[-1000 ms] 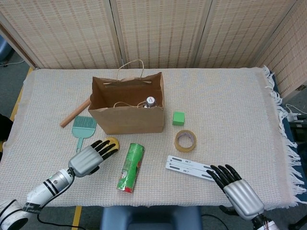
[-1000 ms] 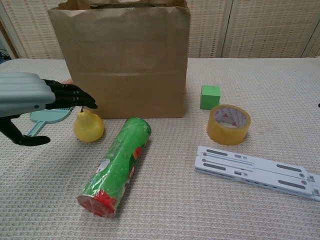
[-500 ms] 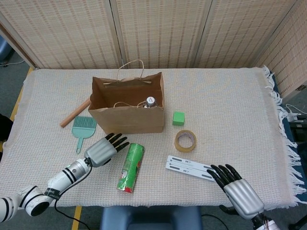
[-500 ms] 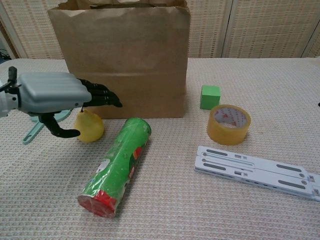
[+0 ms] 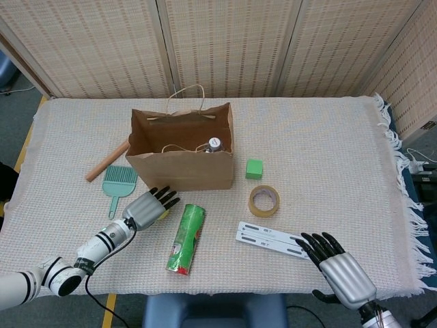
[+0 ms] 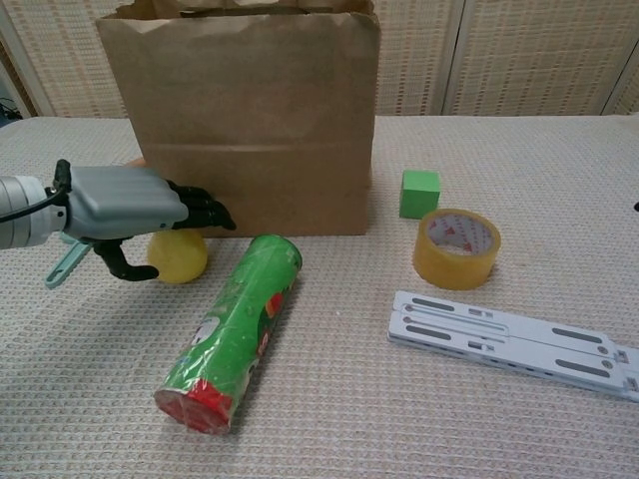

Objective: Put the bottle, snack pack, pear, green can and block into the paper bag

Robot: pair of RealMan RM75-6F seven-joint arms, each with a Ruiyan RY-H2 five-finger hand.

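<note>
The brown paper bag (image 5: 181, 172) (image 6: 250, 130) stands open at mid-table, and a bottle cap (image 5: 214, 145) shows inside it. My left hand (image 5: 147, 208) (image 6: 130, 205) lies just in front of the bag, low over the yellow pear (image 6: 183, 257). Its fingers stretch across the pear's top and its thumb hooks down beside the fruit without closing on it. In the head view the hand hides the pear. The green can (image 5: 186, 239) (image 6: 235, 329) lies on its side right of that hand. The green block (image 5: 254, 168) (image 6: 419, 193) sits right of the bag. My right hand (image 5: 338, 268) hovers open near the front edge.
A roll of tape (image 5: 263, 200) (image 6: 456, 246) and a white slotted strip (image 5: 272, 240) (image 6: 509, 342) lie right of the can. A green brush (image 5: 117, 183) and a wooden stick (image 5: 107, 160) lie left of the bag. The cloth's fringe hangs at the right edge.
My left hand has slid forward and right toward the bag and dropped down over the pear, covering it from above. The right hand has stayed put.
</note>
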